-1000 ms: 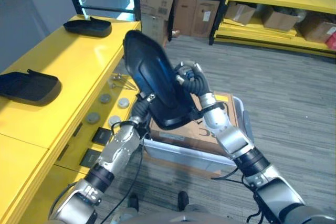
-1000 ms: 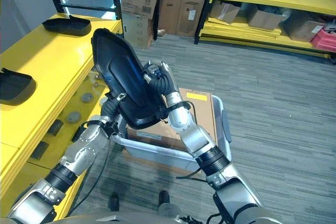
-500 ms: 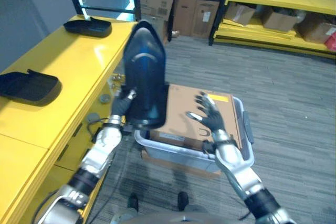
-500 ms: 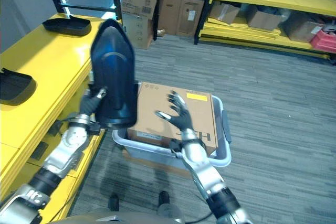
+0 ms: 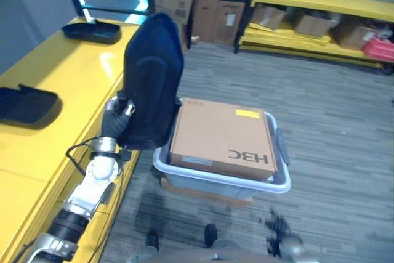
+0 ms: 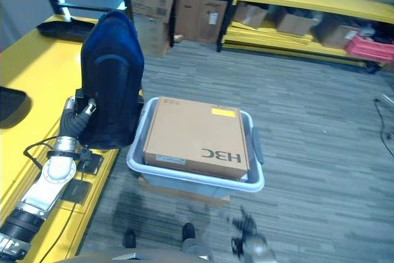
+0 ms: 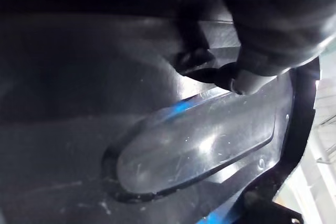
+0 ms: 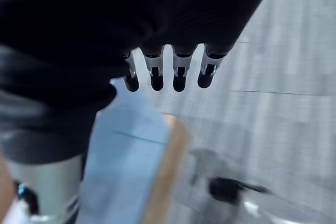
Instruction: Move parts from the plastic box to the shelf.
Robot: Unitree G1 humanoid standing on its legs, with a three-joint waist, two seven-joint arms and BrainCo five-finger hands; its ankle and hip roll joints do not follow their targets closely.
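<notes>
Change: right hand [image 5: 280, 238] has dropped away below the box [image 5: 223, 132], fingers [image 8: 180, 72] straight | left hand [image 5: 117, 118] alone carries black part [image 5: 152, 90], fingers clamped | Meaning: shelf [image 5: 55, 84] placement looks next.

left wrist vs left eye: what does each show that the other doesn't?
Left wrist alone: the black part's inner face up close, with a glossy oval recess lit blue at its edge.
Left eye alone: the left hand gripping that part upright beside the yellow shelf, the cardboard box in the plastic box, and the right hand low, fingers relaxed.
Shared: the black part.
</notes>
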